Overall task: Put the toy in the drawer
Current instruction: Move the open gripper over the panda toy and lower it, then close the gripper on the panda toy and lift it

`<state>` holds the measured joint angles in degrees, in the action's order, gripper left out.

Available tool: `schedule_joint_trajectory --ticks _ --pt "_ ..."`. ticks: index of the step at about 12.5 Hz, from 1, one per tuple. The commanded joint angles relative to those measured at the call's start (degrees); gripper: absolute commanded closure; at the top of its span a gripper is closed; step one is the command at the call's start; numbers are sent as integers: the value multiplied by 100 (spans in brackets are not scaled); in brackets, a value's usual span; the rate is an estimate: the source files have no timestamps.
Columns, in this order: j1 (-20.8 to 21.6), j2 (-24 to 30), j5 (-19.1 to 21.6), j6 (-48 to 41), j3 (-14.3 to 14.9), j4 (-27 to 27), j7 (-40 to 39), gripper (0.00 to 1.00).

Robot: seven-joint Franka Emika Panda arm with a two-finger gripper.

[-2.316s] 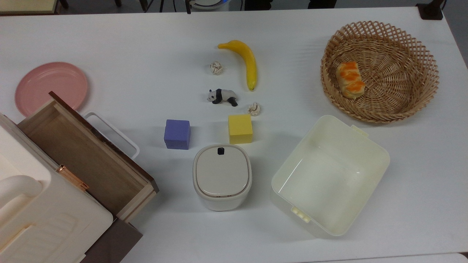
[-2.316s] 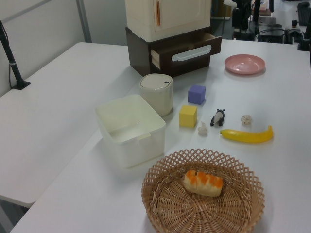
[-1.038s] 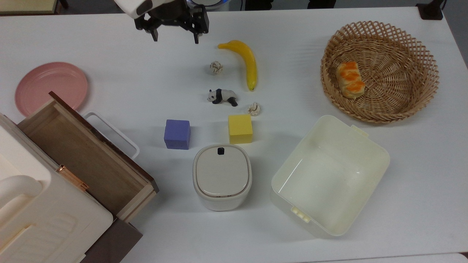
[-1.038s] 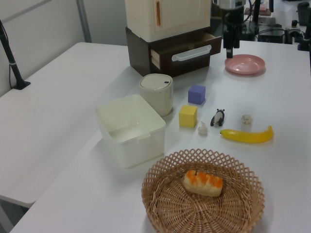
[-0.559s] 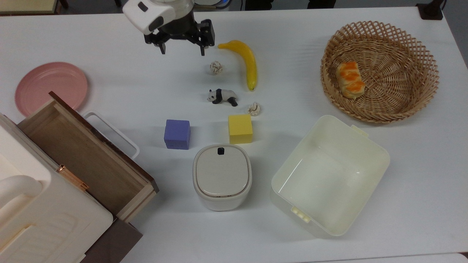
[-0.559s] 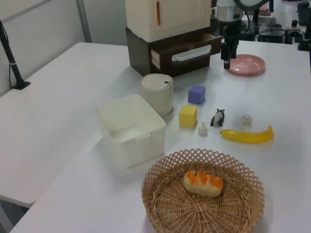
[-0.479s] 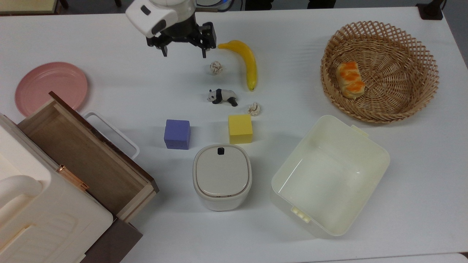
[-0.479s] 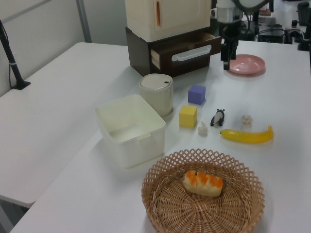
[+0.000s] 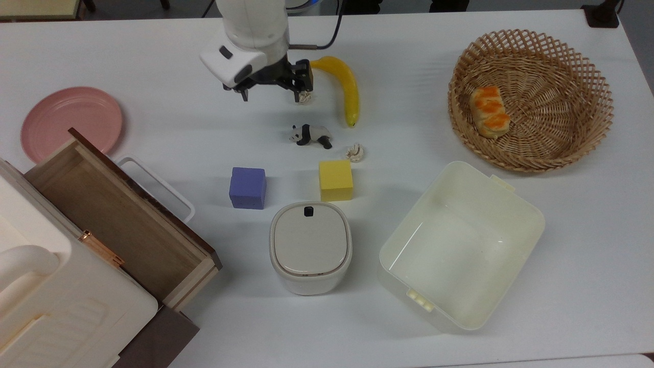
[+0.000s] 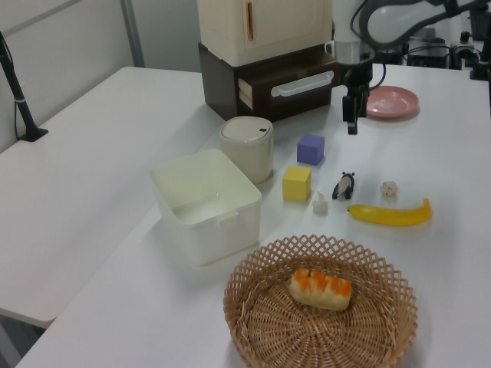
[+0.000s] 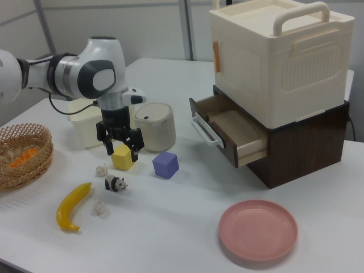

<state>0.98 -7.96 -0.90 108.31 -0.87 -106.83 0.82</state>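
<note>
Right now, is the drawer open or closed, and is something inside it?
Open and empty. The drawer is pulled out from the cabinet, and the top view shows only its bare wooden bottom.

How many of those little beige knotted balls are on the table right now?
2. One knotted ball lies between the panda toy and the yellow cube in the top view. The other ball sits beside the banana, partly covered by the gripper.

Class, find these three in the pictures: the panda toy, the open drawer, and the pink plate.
panda toy (image 9: 310,135), top view, on its white back.
open drawer (image 11: 230,126), right view, on its wooden floor.
pink plate (image 9: 69,120), top view, on its flat middle.
</note>
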Motion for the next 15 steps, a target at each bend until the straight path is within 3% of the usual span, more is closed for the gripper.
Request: schedule_joint_trajectory --ticks 1,7,10,12,15 --pt "227 -83 -524 418 -97 -364 -20 0" --pt "218 -566 -955 962 -660 -409 -1889 0" --pt "332 -680 -1008 1017 -669 -391 -3198 0" --pt "385 -795 -1244 1026 -669 -374 -3579 1" --pt "614 -1023 -1439 1026 -678 -391 -3633 24"
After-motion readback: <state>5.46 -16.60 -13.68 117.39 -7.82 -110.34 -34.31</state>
